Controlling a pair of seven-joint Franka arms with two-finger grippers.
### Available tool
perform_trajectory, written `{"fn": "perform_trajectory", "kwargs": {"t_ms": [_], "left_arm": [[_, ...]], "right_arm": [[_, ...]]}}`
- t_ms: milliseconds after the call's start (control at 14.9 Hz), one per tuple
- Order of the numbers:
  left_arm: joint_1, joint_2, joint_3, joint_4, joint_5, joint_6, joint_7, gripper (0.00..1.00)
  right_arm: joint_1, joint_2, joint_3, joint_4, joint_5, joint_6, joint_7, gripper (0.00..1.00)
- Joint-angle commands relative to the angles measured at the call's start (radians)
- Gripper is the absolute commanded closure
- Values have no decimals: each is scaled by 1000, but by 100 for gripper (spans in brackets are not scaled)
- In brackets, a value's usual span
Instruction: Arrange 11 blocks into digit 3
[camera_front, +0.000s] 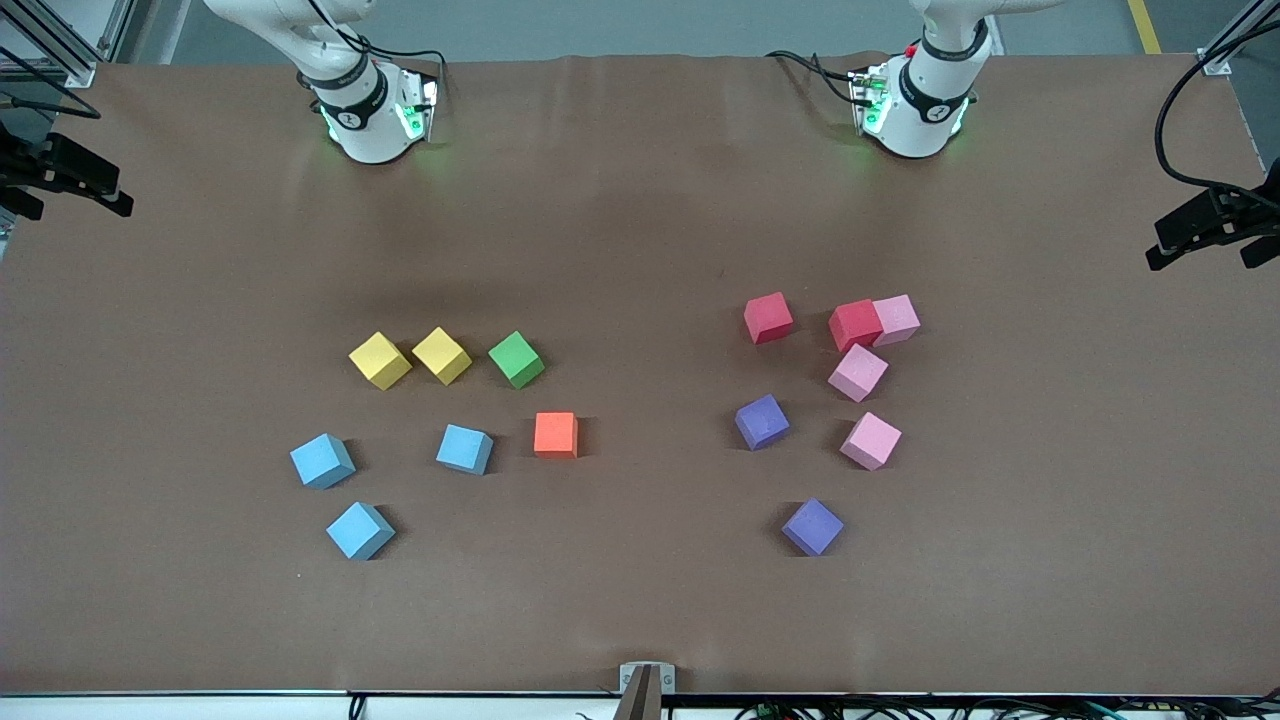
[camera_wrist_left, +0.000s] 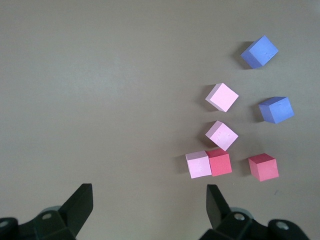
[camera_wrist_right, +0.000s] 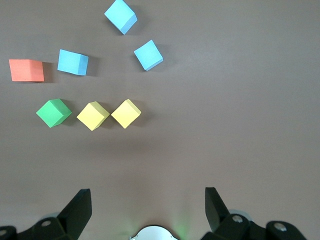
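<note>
Front view, with twelve o'clock toward the arms' bases: the blocks lie loose on the bench (camera_front: 640, 230) in two clusters, and no digit is formed. Toward the right arm's end, the green block (camera_front: 516, 359) sits at three o'clock of two yellow cubes (camera_front: 380, 360) (camera_front: 441, 355). The orange block (camera_front: 555, 435) is at five o'clock of the green. Three light blue blocks (camera_front: 464, 448) (camera_front: 322, 460) (camera_front: 359, 530) spread from nine to eight o'clock of the orange.

Toward the left arm's end are two red blocks (camera_front: 768, 317) (camera_front: 855, 325), the second touching a pink one at its three o'clock. The three pink blocks (camera_front: 895, 320) (camera_front: 858, 372) (camera_front: 870, 440) run toward six o'clock. The purple blocks (camera_front: 762, 421) (camera_front: 812, 526) lie at nine and seven o'clock of the nearest pink.

Left wrist view: here the left end effector (camera_wrist_left: 150, 189) shows. Its fingers are spread wide and pinch nothing, over bare bench. The touching red-and-pink pair is closest to it and the purple blocks are farthest. The other cluster is out of this view.

Right wrist view: the right end effector (camera_wrist_right: 146, 192) is likewise spread and empty, over bare bench. The yellow cubes and green block are closest to it, and the light blue blocks are farthest.
</note>
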Motion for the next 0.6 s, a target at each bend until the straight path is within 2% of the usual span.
{"fn": "perform_trajectory", "kwargs": {"t_ms": [0,538], "left_arm": [[1,-3,0,3,6,-9,9,0],[-10,7,-7,11,-3,-2,-5,0]], "right_arm": [[-5,-12,5,-12,6,-2,4,0],[-5,-8,5,14,5,-6,1,0]]}}
